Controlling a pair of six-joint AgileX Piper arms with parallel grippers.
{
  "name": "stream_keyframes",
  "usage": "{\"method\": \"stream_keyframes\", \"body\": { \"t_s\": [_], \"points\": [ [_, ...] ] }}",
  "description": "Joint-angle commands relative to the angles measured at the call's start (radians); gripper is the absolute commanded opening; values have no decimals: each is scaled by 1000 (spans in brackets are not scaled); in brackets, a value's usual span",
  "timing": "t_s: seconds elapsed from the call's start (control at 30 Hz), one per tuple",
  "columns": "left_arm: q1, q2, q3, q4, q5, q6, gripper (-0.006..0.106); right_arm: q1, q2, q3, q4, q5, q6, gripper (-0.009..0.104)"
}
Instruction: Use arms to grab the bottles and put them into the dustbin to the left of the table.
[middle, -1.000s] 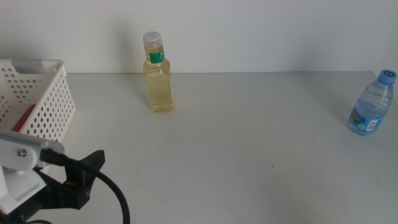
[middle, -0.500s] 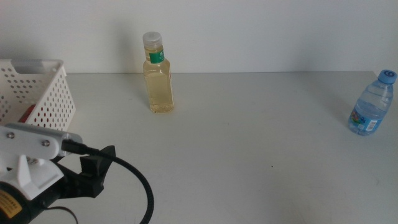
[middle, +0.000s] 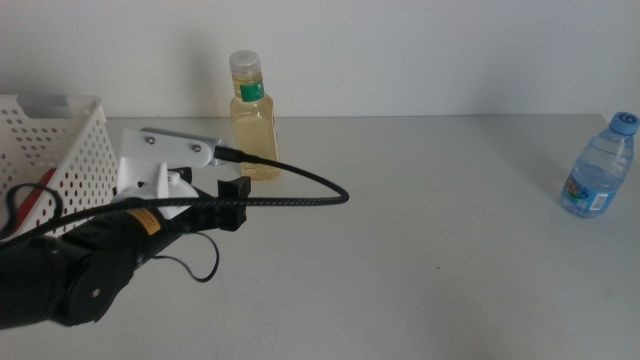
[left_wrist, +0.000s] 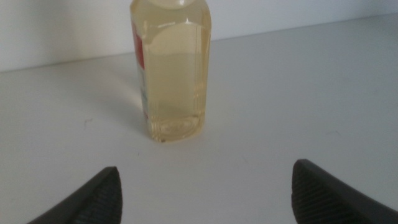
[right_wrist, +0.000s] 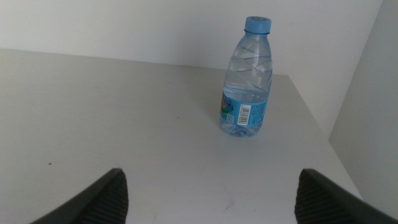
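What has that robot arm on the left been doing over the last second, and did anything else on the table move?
The left arm has swung up from the bottom corner toward the yellow-liquid bottle. Its left gripper is open, with the bottle just ahead and nothing held. The yellow-liquid bottle, the water bottle and the white basket have stayed put. The right gripper is open, facing the water bottle.

The left arm (middle: 110, 250) reaches in from the left side of the middle view, its white wrist housing raised and a black cable looping off it. The left claw (left_wrist: 205, 186) has its jaws spread wide with nothing between them. The right claw (right_wrist: 208, 193) likewise gapes wide, holding nothing.
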Motion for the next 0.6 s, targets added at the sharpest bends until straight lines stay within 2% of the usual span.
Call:
{"method": "stream_keyframes", "body": {
  "t_s": [0.0, 0.4, 0.57],
  "points": [
    [-4, 52, -83, 0, -133, -5, 94, -6, -22, -9, -12, -74, -5, 94],
    [-3, 314, -356, -2, -151, -4, 94, -6, -22, -9, -12, -74, -5, 94],
    [-2, 380, -435, -30, -151, 2, 94, -6, -22, -9, -12, -74, -5, 94]
  ]
}}
